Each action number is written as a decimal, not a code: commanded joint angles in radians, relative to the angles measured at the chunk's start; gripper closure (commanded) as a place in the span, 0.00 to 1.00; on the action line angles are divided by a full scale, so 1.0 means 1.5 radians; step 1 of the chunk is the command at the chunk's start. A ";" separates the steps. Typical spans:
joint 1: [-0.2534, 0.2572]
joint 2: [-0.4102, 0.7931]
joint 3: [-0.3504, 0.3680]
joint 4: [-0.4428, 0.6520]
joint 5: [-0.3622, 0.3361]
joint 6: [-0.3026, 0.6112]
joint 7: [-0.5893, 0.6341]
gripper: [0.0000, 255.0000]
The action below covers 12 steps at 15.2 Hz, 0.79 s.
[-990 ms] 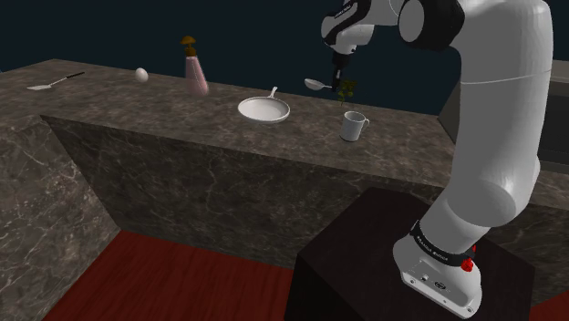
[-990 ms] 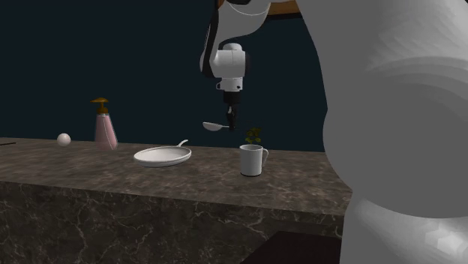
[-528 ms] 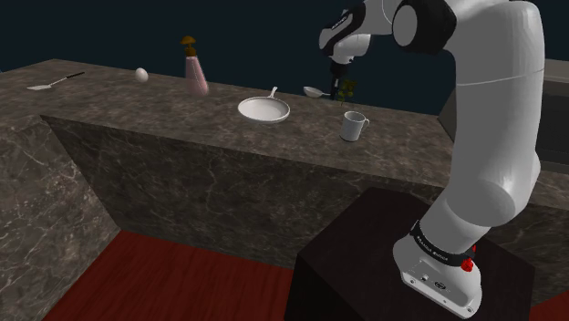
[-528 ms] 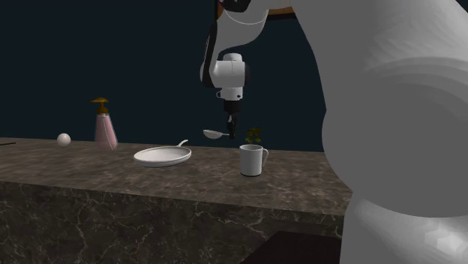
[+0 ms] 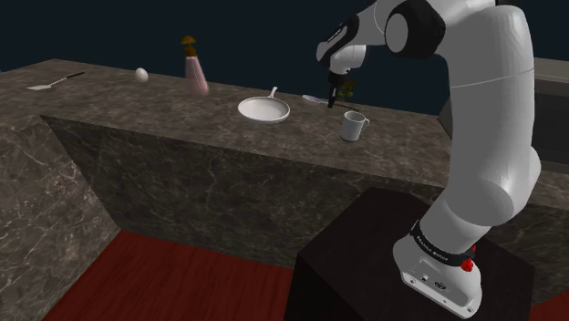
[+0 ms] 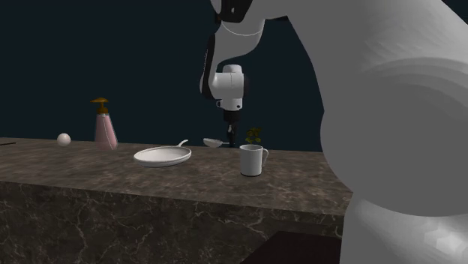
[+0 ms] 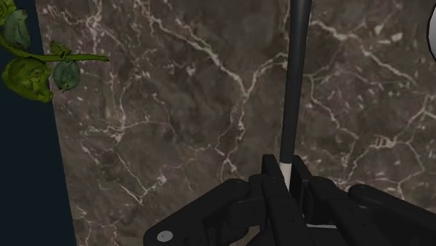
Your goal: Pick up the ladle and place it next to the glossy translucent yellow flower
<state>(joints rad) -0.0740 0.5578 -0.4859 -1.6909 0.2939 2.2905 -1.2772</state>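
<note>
Dark marble bench (image 5: 137, 105) against a dark blue backdrop. Red floor (image 5: 182, 283) below, black stand (image 5: 365, 264) at the shoulder view's lower right. Along the bench from that view's left: flat utensil (image 5: 46, 86), white ball (image 5: 141, 75), pink dispenser (image 5: 195, 75), white pan (image 5: 243, 108), white mug (image 5: 351, 129). Black fingers (image 7: 272, 175) are clamped on the ladle's light neck, between bowl and black grip. Ladle is roughly level, bowl low over the bench between pan and yellow-green flower (image 7: 31, 66); can't tell if it touches the bench. Flower is just beside the fingers, at the bench's far edge. Nothing lies between ladle and flower. Mug is upright, nearer the stand than the flower, apart from the ladle. Pan is near the ladle bowl, plain white inside. Mug's inside can't be made out.
</note>
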 commanded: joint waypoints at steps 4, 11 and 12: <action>-0.006 0.023 0.010 -0.012 0.014 0.034 -0.009 1.00; -0.012 0.044 0.019 -0.016 0.025 0.057 -0.015 1.00; -0.012 0.044 0.019 -0.016 0.025 0.057 -0.015 1.00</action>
<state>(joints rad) -0.0921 0.6229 -0.4572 -1.7146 0.3317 2.3763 -1.2998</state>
